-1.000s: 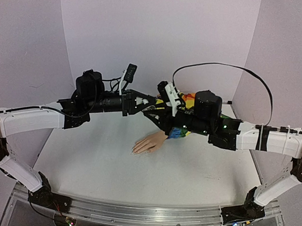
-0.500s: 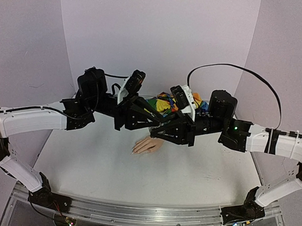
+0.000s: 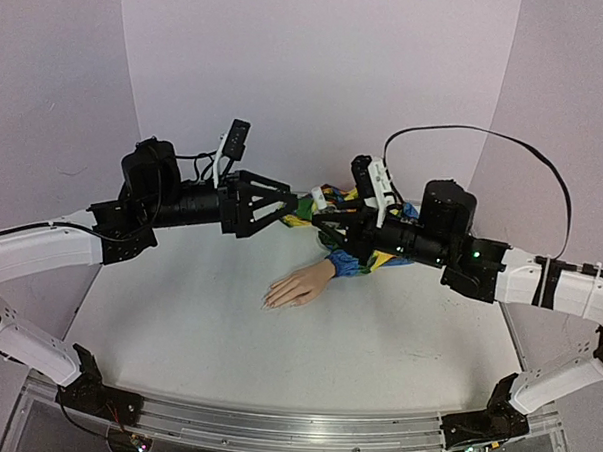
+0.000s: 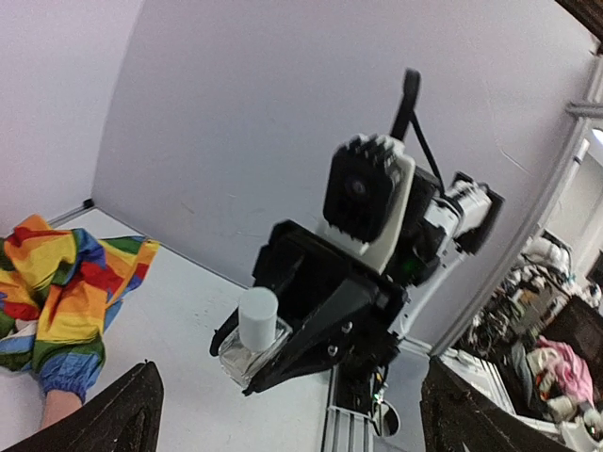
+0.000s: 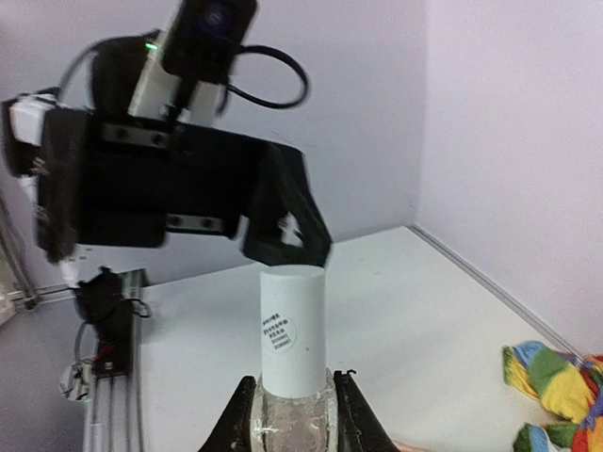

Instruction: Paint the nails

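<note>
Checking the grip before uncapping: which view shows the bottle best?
Right wrist: the bottle sits close, centred, cap up, clamped in the right tool. Left wrist shows it smaller; top external, barely a white speck.

Overhead, the light is soft and even with no glare, and the white tabletop point(image 3: 197, 322) carries only faint, soft-edged shadows. In the left wrist view the centre is blurred, 3 o'clock is washed bright, and the heaped workshop clutter point(image 4: 556, 348) at 4 o'clock is out of focus. In the right wrist view the small clear glass bottle with white cap point(image 5: 292, 377) is fairly sharp, while everything at 10 o'clock is smeared.
</note>
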`<action>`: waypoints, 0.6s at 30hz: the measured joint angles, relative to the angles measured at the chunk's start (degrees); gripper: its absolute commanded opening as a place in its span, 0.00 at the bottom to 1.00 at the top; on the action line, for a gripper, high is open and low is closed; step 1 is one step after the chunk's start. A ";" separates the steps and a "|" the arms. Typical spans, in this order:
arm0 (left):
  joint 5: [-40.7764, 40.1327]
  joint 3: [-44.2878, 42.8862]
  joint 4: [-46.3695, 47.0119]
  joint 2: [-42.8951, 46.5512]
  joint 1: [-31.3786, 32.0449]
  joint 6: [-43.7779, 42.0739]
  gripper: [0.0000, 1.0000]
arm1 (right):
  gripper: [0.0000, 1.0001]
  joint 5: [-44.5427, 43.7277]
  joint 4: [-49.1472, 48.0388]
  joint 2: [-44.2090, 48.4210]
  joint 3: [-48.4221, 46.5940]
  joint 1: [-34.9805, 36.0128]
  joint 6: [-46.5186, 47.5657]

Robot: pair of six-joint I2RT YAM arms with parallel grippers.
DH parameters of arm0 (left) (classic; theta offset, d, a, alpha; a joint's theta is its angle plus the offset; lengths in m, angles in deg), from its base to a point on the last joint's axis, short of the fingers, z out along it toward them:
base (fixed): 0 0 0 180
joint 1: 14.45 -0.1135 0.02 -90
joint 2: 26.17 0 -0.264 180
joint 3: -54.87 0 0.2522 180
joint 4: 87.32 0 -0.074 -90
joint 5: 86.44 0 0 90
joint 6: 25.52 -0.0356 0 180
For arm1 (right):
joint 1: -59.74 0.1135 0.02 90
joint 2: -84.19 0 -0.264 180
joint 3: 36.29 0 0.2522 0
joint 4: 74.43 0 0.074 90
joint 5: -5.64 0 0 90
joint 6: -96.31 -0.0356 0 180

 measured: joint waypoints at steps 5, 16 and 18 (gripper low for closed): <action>-7.48 -0.11 -0.22 -0.87 -0.76 6.99 0.89 | 0.00 -17.11 0.50 -5.20 -0.50 2.91 3.43; -14.34 -2.54 -2.03 -8.15 -0.74 16.79 0.57 | 0.00 -38.03 -0.13 -12.33 -5.86 10.99 8.61; -14.75 -2.82 -2.45 -8.59 -0.74 17.49 0.45 | 0.00 -39.15 -0.66 -12.57 -6.10 11.34 8.92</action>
